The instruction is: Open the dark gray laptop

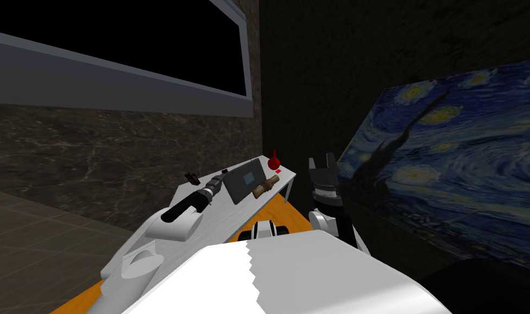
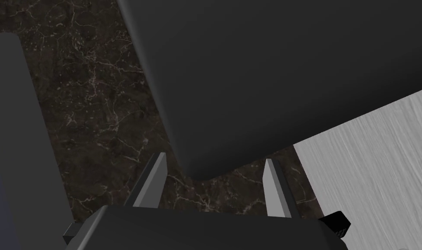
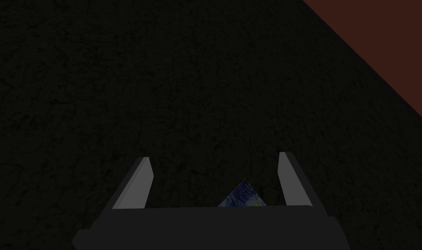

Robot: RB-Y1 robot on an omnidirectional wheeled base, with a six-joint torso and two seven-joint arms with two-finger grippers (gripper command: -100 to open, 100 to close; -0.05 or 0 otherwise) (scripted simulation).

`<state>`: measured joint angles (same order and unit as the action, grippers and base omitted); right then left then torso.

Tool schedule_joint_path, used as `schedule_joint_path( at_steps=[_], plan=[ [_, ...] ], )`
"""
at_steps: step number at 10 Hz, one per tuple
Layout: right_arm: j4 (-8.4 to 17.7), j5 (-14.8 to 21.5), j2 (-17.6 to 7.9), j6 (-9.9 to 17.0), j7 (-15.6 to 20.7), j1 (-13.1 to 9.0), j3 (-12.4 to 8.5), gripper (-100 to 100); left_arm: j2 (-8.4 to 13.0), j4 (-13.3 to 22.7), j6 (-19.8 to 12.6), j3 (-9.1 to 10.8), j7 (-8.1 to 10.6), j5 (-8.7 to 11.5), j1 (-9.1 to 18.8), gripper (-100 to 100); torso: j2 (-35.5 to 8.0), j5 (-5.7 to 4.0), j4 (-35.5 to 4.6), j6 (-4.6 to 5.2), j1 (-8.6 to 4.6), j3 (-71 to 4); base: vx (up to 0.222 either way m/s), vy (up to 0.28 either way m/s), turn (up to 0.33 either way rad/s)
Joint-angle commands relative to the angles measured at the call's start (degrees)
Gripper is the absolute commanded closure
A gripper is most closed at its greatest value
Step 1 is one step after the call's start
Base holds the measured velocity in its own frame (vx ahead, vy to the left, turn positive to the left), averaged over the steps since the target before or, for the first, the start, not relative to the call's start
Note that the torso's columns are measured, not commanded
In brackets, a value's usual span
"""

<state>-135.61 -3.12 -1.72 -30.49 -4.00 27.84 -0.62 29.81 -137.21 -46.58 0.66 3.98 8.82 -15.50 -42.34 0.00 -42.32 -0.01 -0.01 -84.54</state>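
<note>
Long light grey wood-grained table stands along a dark marble wall with pale veins, over an orange floor patch. At the table's far corner is a small red bulb-shaped object with a thin neck, upright, with a flat red square just beside it. Tan cylindrical roll lies on its side nearby. Small black object sits at the table's wall-side edge, identity unclear. Above the marble, a grey-framed window opens onto a black area. On the adjoining dark wall hangs a large blue painting of swirling sky with yellow stars.
</note>
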Motion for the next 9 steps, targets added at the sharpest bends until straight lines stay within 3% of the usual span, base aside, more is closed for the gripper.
schedule_joint_path(
  at_steps=[1, 2, 4, 5, 9],
  plan=[
    [0.0, 0.0, 0.0, 0.0, 0.0, 0.0, 0.0, 0, 0.81, -2.33, -4.45, 0.1, 1.2, 1.52, -0.42, 100, 0.0, -0.02, -0.04, 0.01, 0.01, 0.0, 0.052, 0.044, -0.008],
    [0.0, 0.0, 0.0, 0.0, 0.0, 0.0, 0.0, 0, 0.74, -1.89, -3.27, 0.06, 0.98, 1.34, -0.39, 100, -0.06, -0.01, -0.03, -0.01, -0.01, 0.04, 0.017, 0.018, 0.0],
    [0.0, 0.0, 0.0, 0.0, 0.0, 0.0, 0.0, 0, 0.95, -4.05, -7.24, 0.0, 2.92, 3.68, -1.48, 100, -0.05, -0.04, -0.05, 0.01, -0.04, 0.04, 0.081, 0.058, -0.007],
    [0.0, 0.0, 0.0, 0.0, 0.0, 0.01, 0.0, 0, 0.95, -4.05, -7.51, 0.0, 2.92, 3.68, -1.48, 100, 0.16, 0.0, 0.0, 0.01, 0.08, -0.09, 0.089, 0.063, -0.006],
    [0.0, 0.0, 0.01, 0.0, 0.0, -0.01, 0.01, 0, 1.22, -7.26, -13.18, -0.09, 5.76, 7.1, -3.02, 100, -0.09, -0.03, 0.0, 0.06, 0.31, -0.24, 0.03, 0.03, -0.016]
  ],
)
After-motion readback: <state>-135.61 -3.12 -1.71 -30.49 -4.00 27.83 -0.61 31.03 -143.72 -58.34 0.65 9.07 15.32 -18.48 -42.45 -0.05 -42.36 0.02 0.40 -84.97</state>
